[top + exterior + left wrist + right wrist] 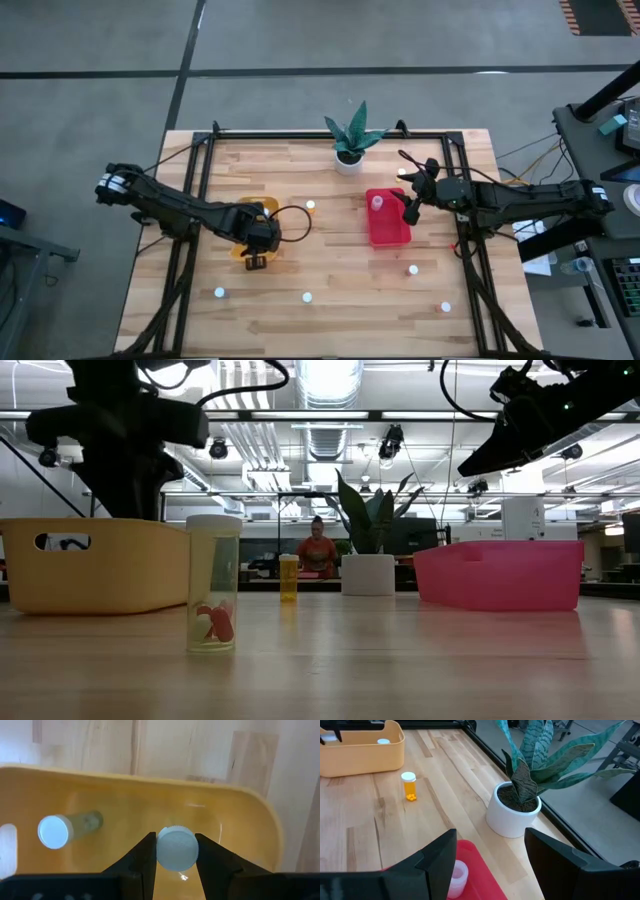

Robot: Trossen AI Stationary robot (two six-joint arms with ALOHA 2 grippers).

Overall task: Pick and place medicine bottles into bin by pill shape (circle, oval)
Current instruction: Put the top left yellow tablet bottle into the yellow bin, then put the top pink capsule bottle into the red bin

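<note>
- Jaws of the left gripper (174,851) are standing narrow, pressing on both sides of a white-capped bottle (177,848) and holding it over the inside of the yellow bin (250,805).
- In the high view the left gripper (256,250) is hanging over that yellow bin (268,205) on the left half of the table (330,320).
- 1 more bottle (67,827) is standing upright on the yellow bin's floor, cap toward the camera, well apart from the held one.
- Jaws of the right gripper (490,865) are standing wide apart, gripping nothing and touching nothing.
- In the high view the right gripper (410,205) is hovering at the right edge of the red bin (390,235).
- 1 clear bottle (457,877) is sitting inside the red bin (480,865), below the open jaws; the high view shows it (377,202) near the bin's far end.
- An orange-tinted bottle (409,786) is standing upright on the table between the 2 bins; in the high view it is the pale dot (310,206).
- 4 loose bottles are showing on the near part of the table, and one near the pot (401,173).
- In the low view a clear bottle (212,585) with reddish pills at its bottom is standing upright in front of the yellow bin (100,565).
- A white pot with a green plant (350,150) is standing at the far edge of the table.
- A person (318,550) is sitting in the room beyond.
</note>
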